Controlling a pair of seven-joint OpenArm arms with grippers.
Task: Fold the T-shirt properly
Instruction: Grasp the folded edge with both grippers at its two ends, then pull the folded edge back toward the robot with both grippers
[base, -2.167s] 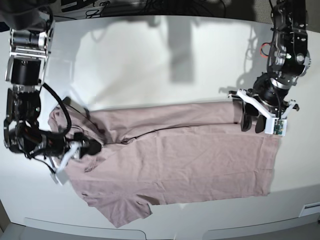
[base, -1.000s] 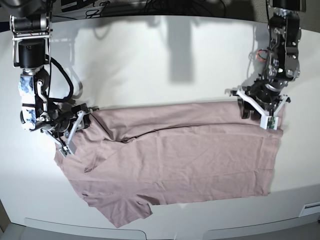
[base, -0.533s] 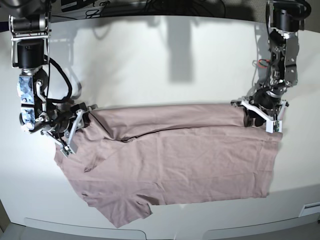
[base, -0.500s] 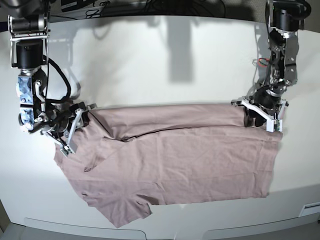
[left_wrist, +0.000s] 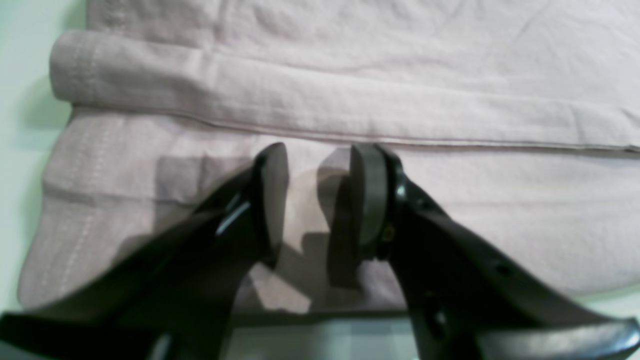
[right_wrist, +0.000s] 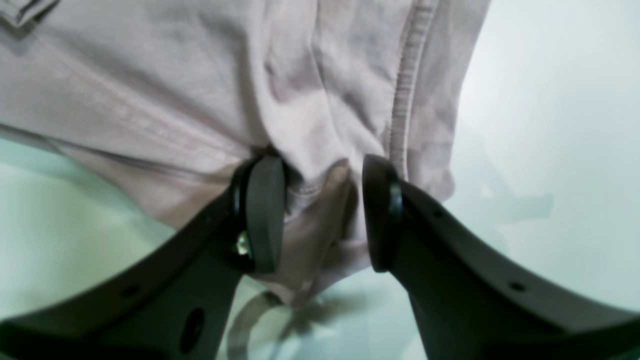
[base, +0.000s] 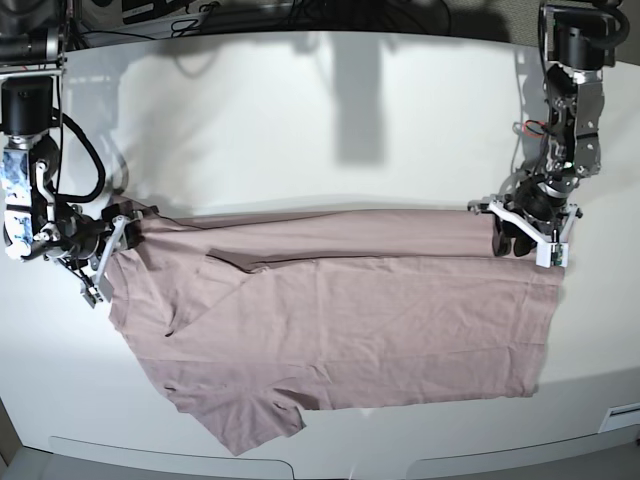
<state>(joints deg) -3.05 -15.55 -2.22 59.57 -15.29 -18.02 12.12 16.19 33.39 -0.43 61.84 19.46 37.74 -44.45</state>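
Note:
The dusty pink T-shirt (base: 350, 320) lies spread across the white table, its far edge folded over into a long band. In the base view my right gripper (base: 118, 232) sits at the shirt's left far corner. The right wrist view shows that gripper (right_wrist: 322, 215) shut on a bunched fold of the T-shirt (right_wrist: 200, 75) near a stitched hem. My left gripper (base: 512, 238) stands at the right far corner, on the hem end. Its fingers are apart in the left wrist view, the gripper (left_wrist: 317, 200) open over flat cloth just short of the folded band (left_wrist: 350, 100).
Bare white table (base: 300, 130) stretches behind the shirt up to dark cables (base: 200, 15) at the far edge. The shirt's lower sleeve reaches close to the table's front edge (base: 300, 462). Both arm columns rise at the far left and far right.
My right gripper has moved left with the shirt's corner, pulling the far band straighter and flattening the wrinkles there. The left gripper has moved down and a little sideways.

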